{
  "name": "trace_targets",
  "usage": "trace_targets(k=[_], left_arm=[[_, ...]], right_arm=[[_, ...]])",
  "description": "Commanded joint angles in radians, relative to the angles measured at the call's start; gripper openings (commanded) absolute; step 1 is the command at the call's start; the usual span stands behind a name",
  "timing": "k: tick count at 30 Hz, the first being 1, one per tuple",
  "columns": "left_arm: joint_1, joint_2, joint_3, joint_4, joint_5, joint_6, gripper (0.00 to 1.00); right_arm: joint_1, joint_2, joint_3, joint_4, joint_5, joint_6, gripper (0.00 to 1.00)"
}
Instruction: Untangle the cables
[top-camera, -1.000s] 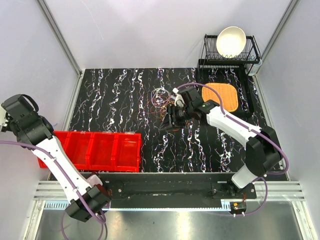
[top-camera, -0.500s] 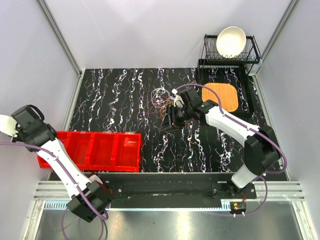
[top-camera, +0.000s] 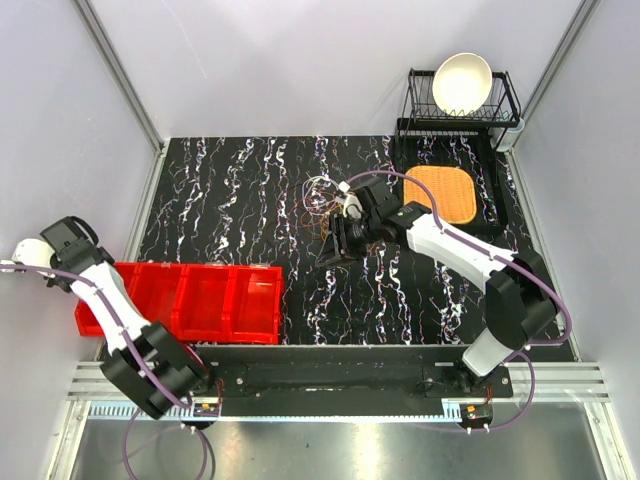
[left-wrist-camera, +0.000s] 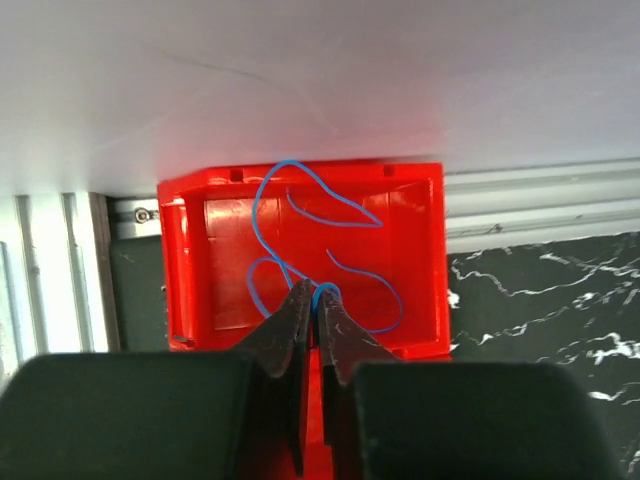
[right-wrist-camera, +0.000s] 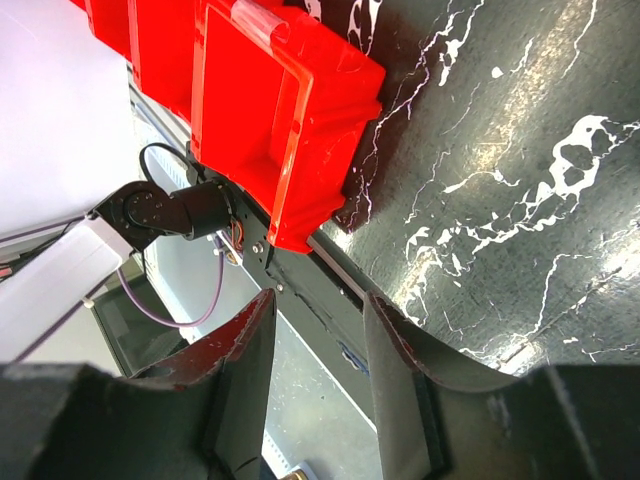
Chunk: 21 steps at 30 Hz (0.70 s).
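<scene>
Over the nine o'clock red bin, the left gripper clamps a blue cable that may cling on release.

White-shelled, black-jointed arms, purple hoses, black left claw, right claw

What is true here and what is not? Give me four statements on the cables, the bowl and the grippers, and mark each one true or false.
1. A blue cable lies in the red bin below the left gripper, reaching up to its fingertips. True.
2. The white bowl sits on the orange mat. False: it stands in the dish rack behind the mat.
3. The right gripper has its jaws apart, with nothing visible between them. True.
4. The tangle of cables lies inside the red bin. False: it lies on the table, beside the right gripper.
</scene>
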Motion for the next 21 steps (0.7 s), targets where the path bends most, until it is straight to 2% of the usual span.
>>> trace_targets(k=[1,3,5,6,8,15,17,19,20,21], left_arm=[[0.009,0.037,0.016,0.046,0.04,-0.011,0.22],[0.012,0.031,0.01,0.054,0.04,-0.013,0.59],[0.014,0.019,0.01,0.068,0.032,-0.011,0.81],[0.014,0.016,0.013,0.069,0.031,-0.008,0.89],[0.012,0.011,0.024,0.065,0.035,-0.006,0.97],[0.012,-0.079,0.068,0.005,0.017,-0.048,0.99],[0.012,-0.113,0.074,-0.016,-0.104,-0.066,0.99],[0.025,-0.151,0.057,-0.032,-0.161,-0.112,0.99],[0.038,-0.165,0.047,-0.03,-0.117,-0.124,0.99],[0.099,-0.176,0.006,0.012,-0.028,-0.128,0.98]], right_arm=[[0.017,-0.002,0.026,0.028,-0.008,0.004,0.46],[0.02,-0.006,0.02,0.03,-0.008,0.006,0.46],[0.02,-0.014,0.011,0.03,-0.007,0.006,0.46],[0.022,-0.017,0.006,0.028,-0.002,0.006,0.46],[0.02,-0.025,0.0,0.031,-0.001,0.004,0.46],[0.022,-0.028,0.003,0.033,0.001,0.01,0.46],[0.023,-0.032,0.003,0.031,-0.001,0.01,0.46],[0.023,-0.043,-0.003,0.033,0.001,0.007,0.46],[0.023,-0.046,-0.005,0.031,0.005,0.006,0.46],[0.023,-0.048,-0.008,0.031,0.005,0.006,0.46]])
